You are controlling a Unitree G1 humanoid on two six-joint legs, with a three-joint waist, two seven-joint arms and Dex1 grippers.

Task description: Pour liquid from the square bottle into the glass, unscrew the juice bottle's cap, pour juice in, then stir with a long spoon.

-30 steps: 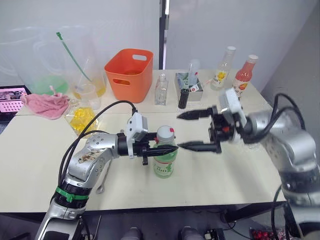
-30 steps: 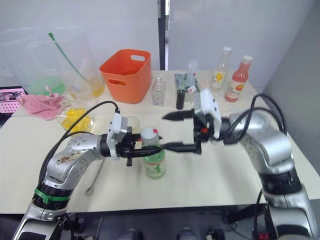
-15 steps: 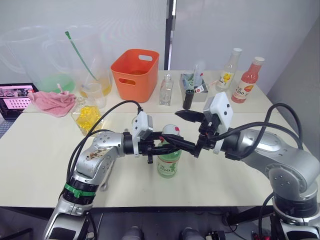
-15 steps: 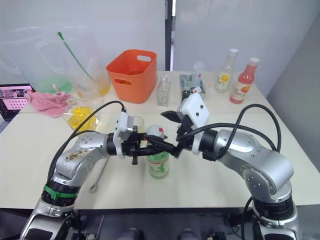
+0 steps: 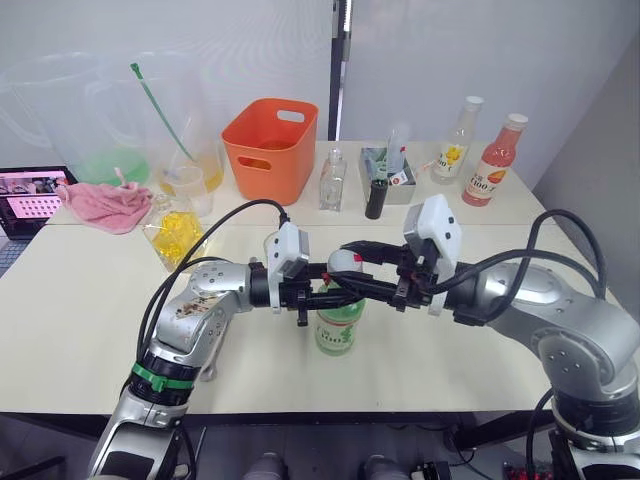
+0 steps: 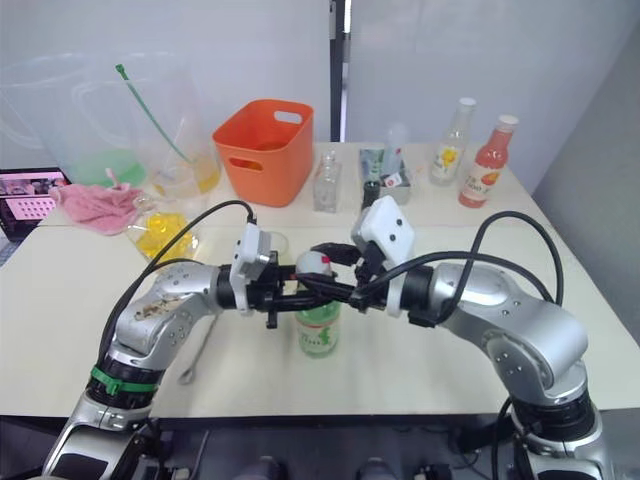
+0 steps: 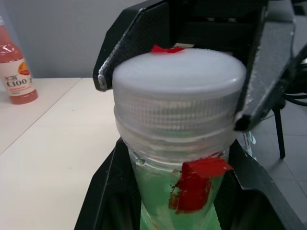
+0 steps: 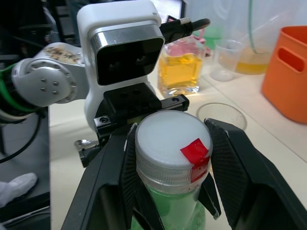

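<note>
at centre frame the juice bottle [image 5: 336,322] stands upright on the table [image 5: 70,330], clamped at the neck by the left gripper [image 5: 318,292], while the right gripper [image 6: 322,263], wide open and short of it a second ago, has now closed round the juice bottle's cap [image 8: 170,139], so unscrewing can probably begin.

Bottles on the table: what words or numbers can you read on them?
"C100" on the pink-red bottle, in the left wrist view; the small print above it is too blurred to read.
Label on the juice bottle: too blurred to read.
Label on the clear yellow-labelled bottle: too small to read.
Red tape on the juice bottle's cap: no writing on it.
</note>
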